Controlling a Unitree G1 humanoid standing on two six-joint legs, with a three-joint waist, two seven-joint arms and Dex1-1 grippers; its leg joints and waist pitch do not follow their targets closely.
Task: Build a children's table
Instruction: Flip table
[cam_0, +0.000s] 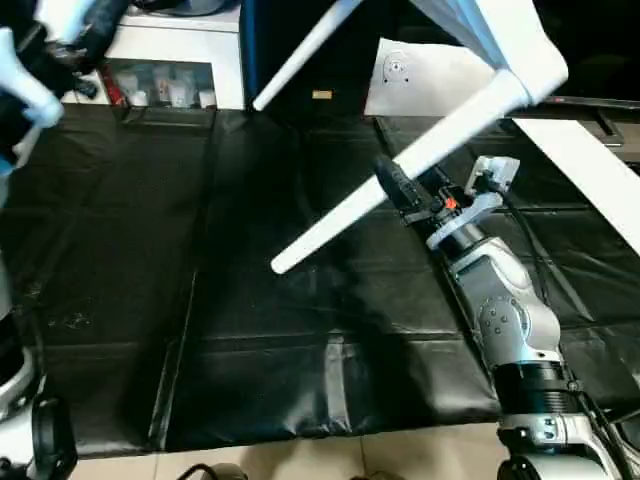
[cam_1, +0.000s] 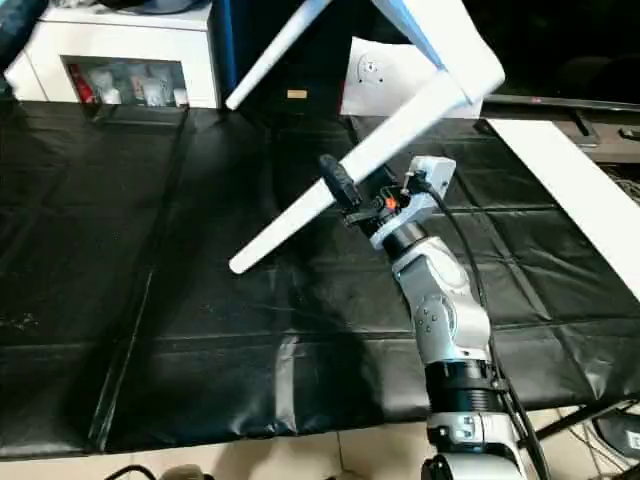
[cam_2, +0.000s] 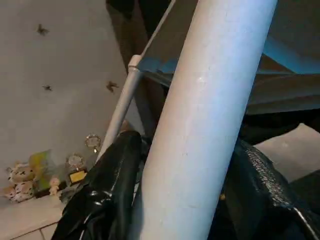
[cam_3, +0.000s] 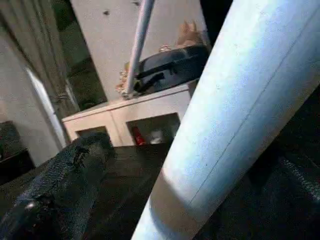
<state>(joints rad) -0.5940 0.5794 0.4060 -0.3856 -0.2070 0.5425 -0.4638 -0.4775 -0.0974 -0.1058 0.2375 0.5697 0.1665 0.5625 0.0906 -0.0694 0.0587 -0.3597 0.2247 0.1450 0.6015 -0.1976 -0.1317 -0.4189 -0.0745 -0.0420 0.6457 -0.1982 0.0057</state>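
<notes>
Table held tilted in the air above the black work surface (cam_0: 250, 300).

The right gripper (cam_1: 345, 195) pinches one white leg (cam_0: 400, 180) mid-length, centre frame. The left gripper (cam_2: 175, 190) clamps another leg (cam_2: 210, 115) in its wrist view; in the left eye view it sits blurred at upper left. The table top (cam_0: 500, 40) is cut off at the upper edge, its sockets hidden.

Smooth white plastic leg (cam_0: 400, 170), glossy wrinkled black cover (cam_0: 250, 300), silver metal forearm (cam_0: 505, 310)

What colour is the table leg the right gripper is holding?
White; the leg in the right gripper shows best in the right eye view.
</notes>
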